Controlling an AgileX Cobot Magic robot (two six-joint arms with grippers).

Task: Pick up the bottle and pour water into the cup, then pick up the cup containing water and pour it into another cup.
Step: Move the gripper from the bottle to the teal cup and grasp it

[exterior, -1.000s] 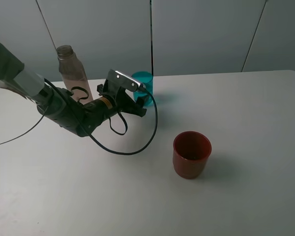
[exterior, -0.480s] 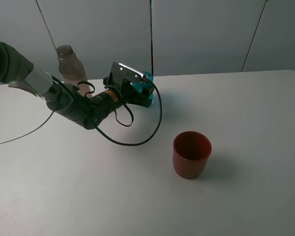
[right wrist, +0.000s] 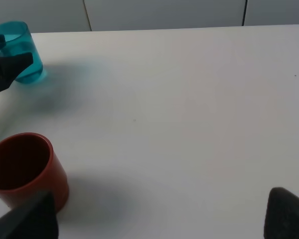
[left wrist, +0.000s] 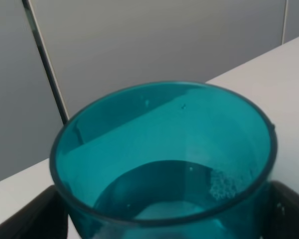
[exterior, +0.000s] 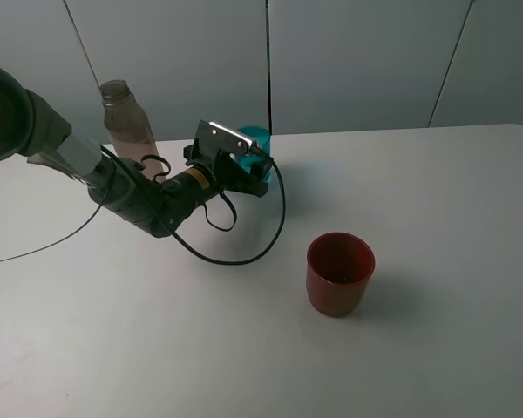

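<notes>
Between the fingers of the left gripper [exterior: 254, 167] stands the cup [exterior: 256, 138], teal, upright, base on the white table [exterior: 444, 192]. Left wrist view is filled by its rim and wall. One dark finger [left wrist: 25, 221] sits on each side, right up against the cup wall. Jaws are spread to about the cup's width, and I cannot tell whether they squeeze or only flank. Water sits low in the cup, with a small patch of bubbles on the surface. Cup looks level, not tipped.

Back along the left arm [exterior: 131, 196], on the far side of the forearm and well apart from the gripper, is the bottle [exterior: 126, 122]: upright, smoky translucent, narrow neck up. Nothing touches it.

Another cup [exterior: 340, 273], dark red and wide, stands upright with its mouth up. It is well apart from the left gripper, off to the gripper's right and toward the table's near side. Inside looks dark, contents not clear.

Right gripper [right wrist: 157, 221] shows only in its own wrist view: two dark fingertips [right wrist: 289, 214] wide apart, nothing between them, bare table below. Red cup is just ahead of one fingertip, teal cup much farther ahead on the same side.

Black cable [exterior: 235, 257] loops from the left wrist down onto the table, between the left gripper and the red cup.
</notes>
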